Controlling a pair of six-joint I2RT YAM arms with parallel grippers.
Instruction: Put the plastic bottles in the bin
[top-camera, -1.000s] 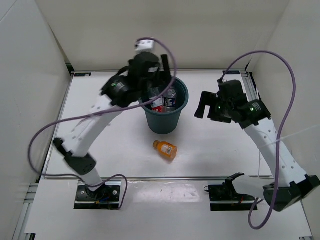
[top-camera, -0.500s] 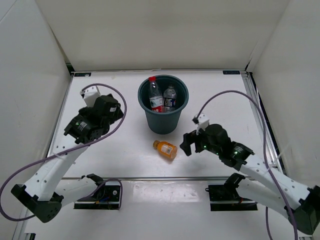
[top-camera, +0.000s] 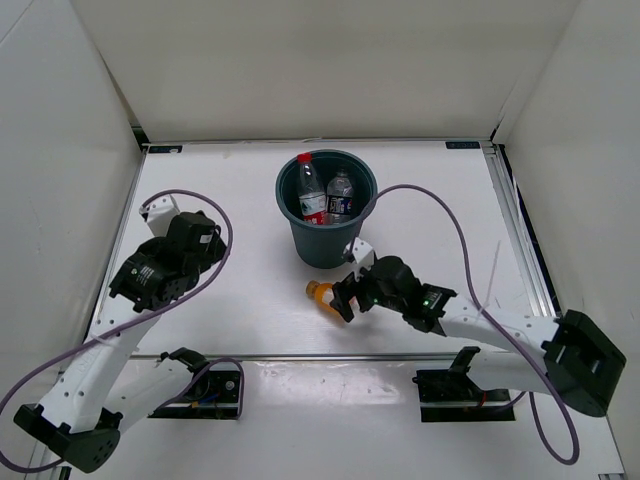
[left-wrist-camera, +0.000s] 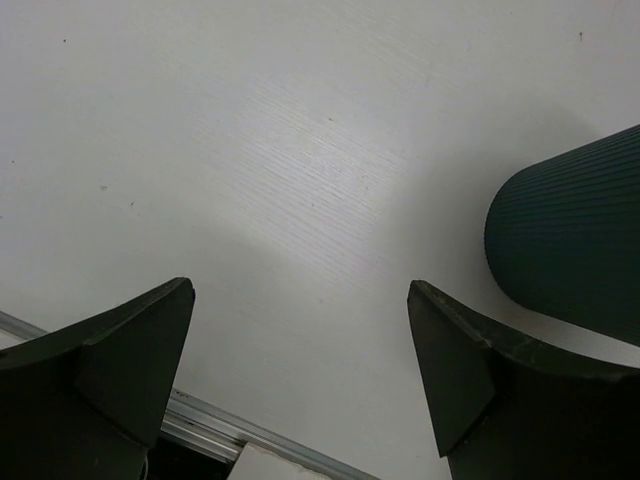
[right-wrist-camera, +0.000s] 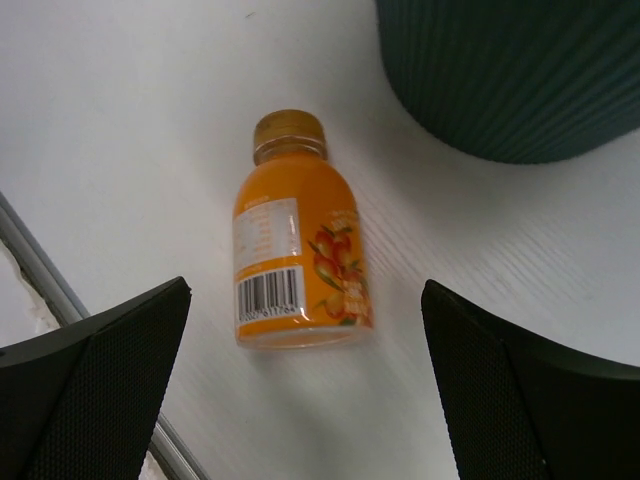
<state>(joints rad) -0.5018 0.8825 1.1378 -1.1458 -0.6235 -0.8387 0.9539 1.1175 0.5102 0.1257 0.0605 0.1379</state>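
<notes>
Right pincer (top-camera: 343, 297) hangs low over the near strip of the counter (top-camera: 450, 200), jaws spread as wide as they go and nothing in them. Look at the wrist view: the short orange bottle (right-wrist-camera: 300, 260) lies on its side right in the gap between the two dark fingers (right-wrist-camera: 90, 400), base toward the camera, brown cap pointing away, and neither finger is touching it. This is the reach for the one bottle seen outside the bin, lined up but not yet taken.

Over on the other side, the left pincer (left-wrist-camera: 300, 300) is wide open too, empty, above bare counter and well apart from the orange bottle. Only the ribbed wall of the bin shows at the edge of its view.

Further back, the dark teal bin (top-camera: 325, 245) stands upright mid-counter, just beyond the bottle's cap. Inside it a red-capped bottle (top-camera: 308, 185) and a clear bottle (top-camera: 340, 192) stand side by side. Whether more lie underneath, I cannot tell.

My read on what comes next: the right pincer drops until its fingers straddle the orange body, closes across the label and not the narrow cap, lifts clear of the rim, swings over the bin and lets go. A round bottle on its side may roll if one finger nudges it first.
</notes>
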